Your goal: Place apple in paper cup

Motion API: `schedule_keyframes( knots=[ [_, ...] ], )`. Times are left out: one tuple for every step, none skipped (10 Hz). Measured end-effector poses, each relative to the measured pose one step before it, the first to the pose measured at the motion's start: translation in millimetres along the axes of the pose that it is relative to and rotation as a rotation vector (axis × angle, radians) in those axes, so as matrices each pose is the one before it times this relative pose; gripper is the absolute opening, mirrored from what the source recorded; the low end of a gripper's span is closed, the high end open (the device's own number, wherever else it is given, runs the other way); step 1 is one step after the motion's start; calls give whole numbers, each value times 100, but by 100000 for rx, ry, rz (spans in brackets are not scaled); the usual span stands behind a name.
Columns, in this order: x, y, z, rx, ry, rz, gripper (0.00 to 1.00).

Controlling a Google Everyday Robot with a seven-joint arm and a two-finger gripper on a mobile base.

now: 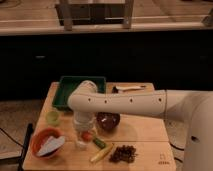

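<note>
Camera view shows my gripper (pixel 84 134) hanging over the wooden table (pixel 145 135), fingers pressed together, with the apple (pixel 88 136) by their tips. I cannot tell whether I hold it. At four o'clock lies the cucumber (pixel 101 149); at two o'clock sits the dark brown bowl (pixel 108 121); at ten o'clock, the light-green cup (pixel 53 117).

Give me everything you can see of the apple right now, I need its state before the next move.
The apple, a small round orange-red fruit, sits low at the front of the wooden table, directly under the white arm's tool. The tool is shut; I cannot tell whether it holds the apple. Only part of the fruit shows; the tool's pale body covers its upper left. Whether it rests on the wood or is slightly lifted is unclear. A long green cucumber lies just to its right, very close, and a dark brown bowl stands behind it.
</note>
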Motion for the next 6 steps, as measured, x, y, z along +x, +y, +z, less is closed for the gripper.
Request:
schedule_keyframes(
  knots=[
    [-59,63,-19,-65,-335,-61,0],
    [-27,-112,-108,159,-348,82,0],
    [-26,-469,-82,330,-532,-459,0],
    [-119,-638,-49,306,-929,-800,0],
    [-80,-249,-71,207,-369,-249,0],
    [-114,-366,-25,109,-630,-522,0]
  ],
)
